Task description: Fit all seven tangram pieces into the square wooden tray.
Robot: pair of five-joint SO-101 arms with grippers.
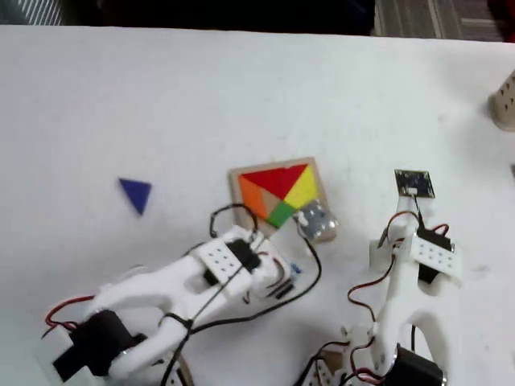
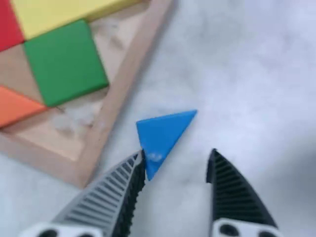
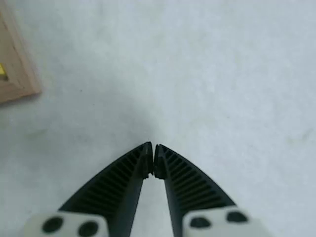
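Observation:
The square wooden tray (image 1: 236,178) lies mid-table and holds a red triangle (image 1: 276,179), a yellow triangle (image 1: 303,191), an orange piece (image 1: 253,197) and a green square (image 1: 281,213). Part of its floor is bare (image 2: 74,126). A light blue triangle (image 2: 163,134) lies flat on the table just outside the tray's rim (image 2: 129,74). My left gripper (image 2: 177,154) is open around the triangle's near tip, one finger (image 2: 133,173) touching it. A dark blue triangle (image 1: 135,194) lies far off to the left. My right gripper (image 3: 153,146) is shut and empty over bare table, right of the tray's corner (image 3: 15,64).
A beige perforated object (image 1: 504,100) stands at the right edge. The left arm (image 1: 169,289) stretches from the near left up to the tray, trailing black and red cables (image 1: 310,277). The right arm (image 1: 426,253) stands at the near right.

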